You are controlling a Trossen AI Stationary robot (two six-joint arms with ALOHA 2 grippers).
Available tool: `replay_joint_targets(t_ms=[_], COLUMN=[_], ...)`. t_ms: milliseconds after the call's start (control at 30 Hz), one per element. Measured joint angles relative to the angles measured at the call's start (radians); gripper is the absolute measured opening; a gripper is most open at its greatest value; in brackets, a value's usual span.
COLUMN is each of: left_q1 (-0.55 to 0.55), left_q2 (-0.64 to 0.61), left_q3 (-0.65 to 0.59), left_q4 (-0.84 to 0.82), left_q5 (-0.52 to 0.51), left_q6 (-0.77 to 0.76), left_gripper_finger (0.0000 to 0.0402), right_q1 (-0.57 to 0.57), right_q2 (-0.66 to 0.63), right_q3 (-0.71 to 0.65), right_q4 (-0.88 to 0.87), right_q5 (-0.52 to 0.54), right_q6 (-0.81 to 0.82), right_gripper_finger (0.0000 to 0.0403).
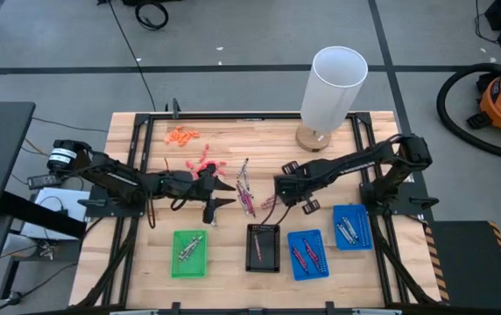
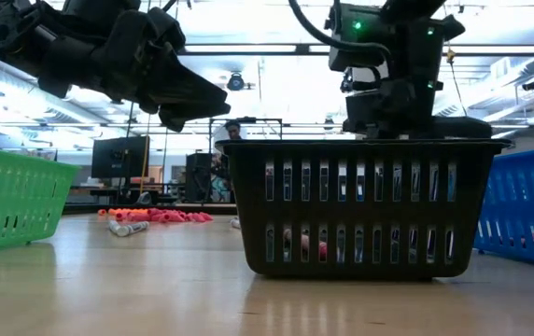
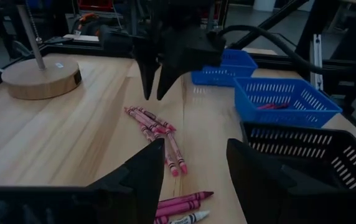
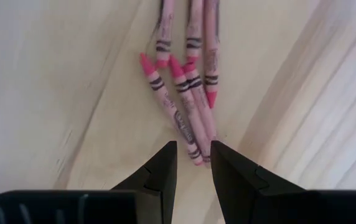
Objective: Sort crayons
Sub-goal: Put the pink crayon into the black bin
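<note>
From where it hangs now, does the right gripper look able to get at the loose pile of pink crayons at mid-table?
Probably yes. The right gripper hangs just above the pink paper-wrapped crayons, its fingers parted and empty, with only bare wooden table around them and nothing in between.

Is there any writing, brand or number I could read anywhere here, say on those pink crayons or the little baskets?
None can be read.
Pink paper-wrapped crayons on the wooden table: dark bands and small print on the wrappers, too blurred to read.
Round wooden lamp base: a small pale label on its side, too small to read.
Black slotted plastic basket, blue baskets and green basket: no lettering visible.
</note>
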State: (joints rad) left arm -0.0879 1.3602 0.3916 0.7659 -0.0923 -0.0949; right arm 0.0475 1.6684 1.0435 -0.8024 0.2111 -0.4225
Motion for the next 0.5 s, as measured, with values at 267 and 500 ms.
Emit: replay_joint_targets(t_ms=[267,500], left_q1=[0.0,0.0], left_q2=[0.0,0.0], left_q3=[0.0,0.0], left_q4=[0.001,0.0], left_q5=[-0.001,-0.015], left_q6=[0.0,0.0], left_gripper_finger=[0.0185,0.0185], right_q1=[-0.021,-0.006], right_q2=[0.074,0.119], right_q3=[0.0,0.003], right_q4=[0.021,0.032], right_q5=[-0.097,-0.069], right_q6=[-0.02,-0.057], right_gripper_finger=[0.0105,0.0105])
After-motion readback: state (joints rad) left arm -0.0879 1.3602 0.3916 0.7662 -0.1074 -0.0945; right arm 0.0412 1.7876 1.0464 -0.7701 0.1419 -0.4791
